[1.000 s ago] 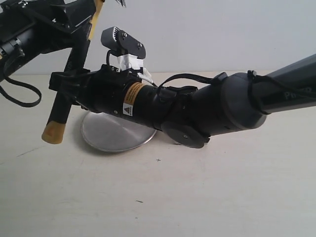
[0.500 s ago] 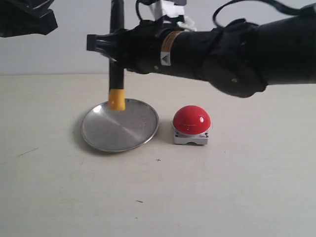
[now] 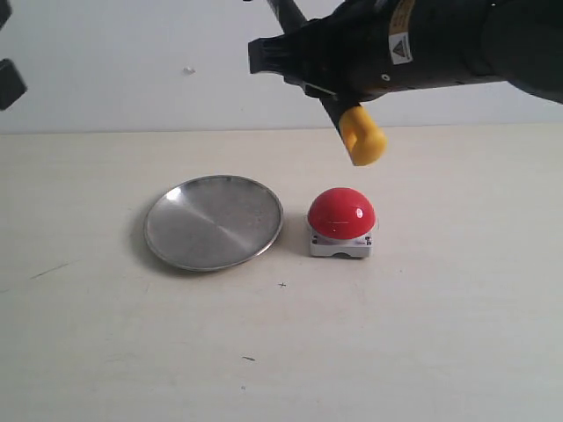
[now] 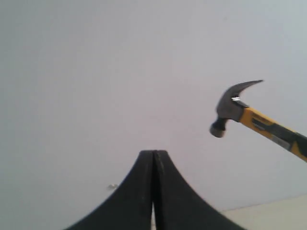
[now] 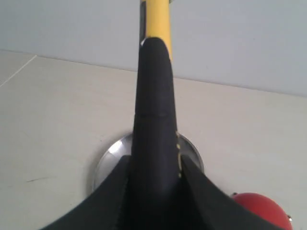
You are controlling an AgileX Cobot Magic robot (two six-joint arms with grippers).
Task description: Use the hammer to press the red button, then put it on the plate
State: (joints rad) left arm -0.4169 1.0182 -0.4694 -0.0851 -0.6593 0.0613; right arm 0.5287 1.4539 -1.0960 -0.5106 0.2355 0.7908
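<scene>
The hammer (image 3: 361, 136) hangs in the air with my right gripper (image 3: 303, 66) shut on its black handle. Its yellow end hovers just above the red button (image 3: 341, 213), apart from it. In the right wrist view the handle (image 5: 153, 115) fills the gap between the jaws of the right gripper (image 5: 154, 163). The plate (image 3: 214, 221) lies left of the button with nothing on it. My left gripper (image 4: 153, 160) is shut on nothing, and its view shows the hammer head (image 4: 230, 108) in the air. Only a dark bit of the left arm (image 3: 9, 83) shows in the exterior view.
Everything stands on a pale table (image 3: 422, 334) against a white wall. The plate (image 5: 111, 155) and the red button (image 5: 261, 208) also show beneath the handle in the right wrist view.
The right arm rose and moved right with the hammer, whose yellow end swung from over the plate to over the red button. The left arm drew away to the left edge.
</scene>
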